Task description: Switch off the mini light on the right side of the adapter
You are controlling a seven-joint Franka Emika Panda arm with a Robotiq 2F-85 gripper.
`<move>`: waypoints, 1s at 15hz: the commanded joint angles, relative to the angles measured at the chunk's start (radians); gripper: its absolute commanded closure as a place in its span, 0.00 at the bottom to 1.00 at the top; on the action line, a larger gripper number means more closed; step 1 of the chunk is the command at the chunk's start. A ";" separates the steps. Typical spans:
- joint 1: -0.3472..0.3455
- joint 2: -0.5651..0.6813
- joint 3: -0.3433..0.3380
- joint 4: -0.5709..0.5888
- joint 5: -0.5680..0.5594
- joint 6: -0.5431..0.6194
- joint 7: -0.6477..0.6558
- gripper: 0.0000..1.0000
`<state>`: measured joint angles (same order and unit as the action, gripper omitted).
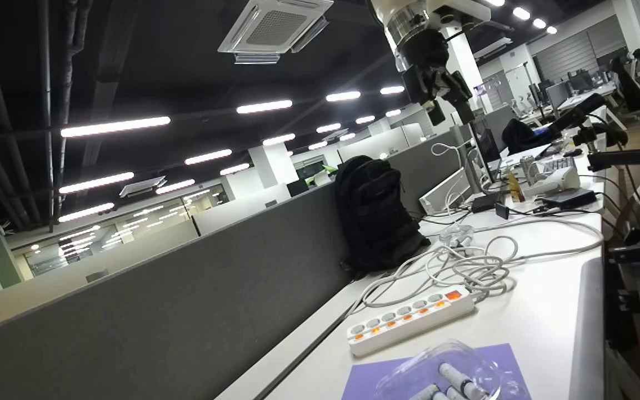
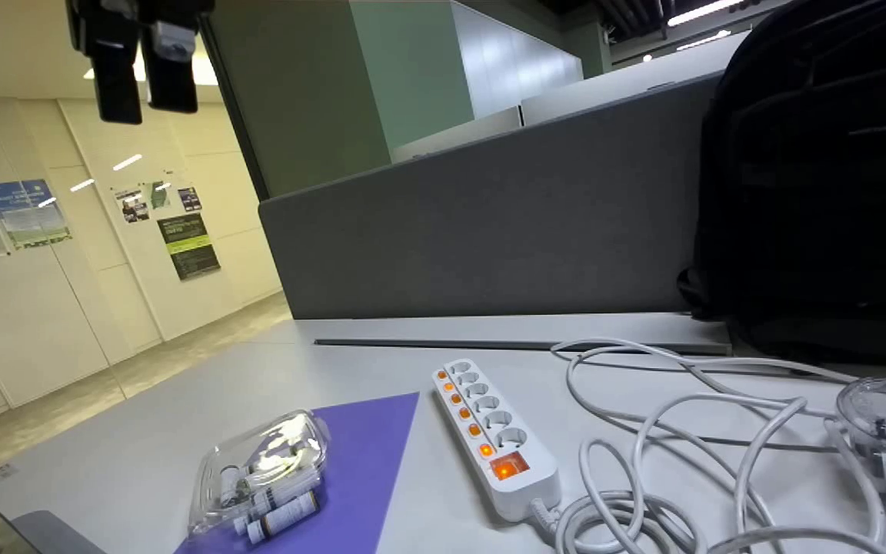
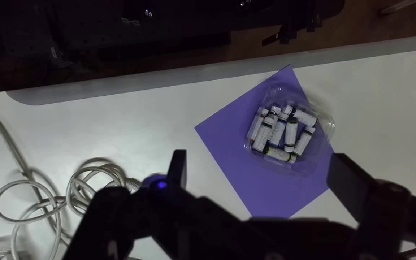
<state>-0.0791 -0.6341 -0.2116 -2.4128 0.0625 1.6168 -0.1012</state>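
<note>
The adapter, a long white power strip, lies on the white table in both exterior views (image 1: 409, 328) (image 2: 481, 462). It has a row of round sockets with small orange lights (image 2: 464, 413) beside them. A larger orange switch (image 2: 508, 465) glows at its cord end and also shows in an exterior view (image 1: 453, 295). In the wrist view the strip is mostly hidden behind my gripper. My gripper is open and empty, high above the table, in both exterior views (image 1: 451, 114) (image 2: 146, 104). In the wrist view its fingers (image 3: 258, 169) stand wide apart.
A purple sheet (image 3: 226, 151) lies beside the strip, bearing a clear plastic tray (image 3: 311, 164) of white vials. Tangled white cables (image 2: 647, 492) lie at the strip's cord end. A black backpack (image 1: 373, 216) leans on the grey partition (image 1: 231, 283). A clear container (image 2: 885, 423) stands among the cables.
</note>
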 commanded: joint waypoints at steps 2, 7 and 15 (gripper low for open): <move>-0.019 0.003 0.015 0.002 0.008 -0.003 -0.009 0.00; -0.019 0.003 0.015 0.002 0.008 -0.003 -0.010 0.00; -0.015 0.082 0.038 -0.034 0.003 0.210 -0.008 0.00</move>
<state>-0.0858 -0.6042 -0.1937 -2.4305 0.0625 1.7095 -0.1033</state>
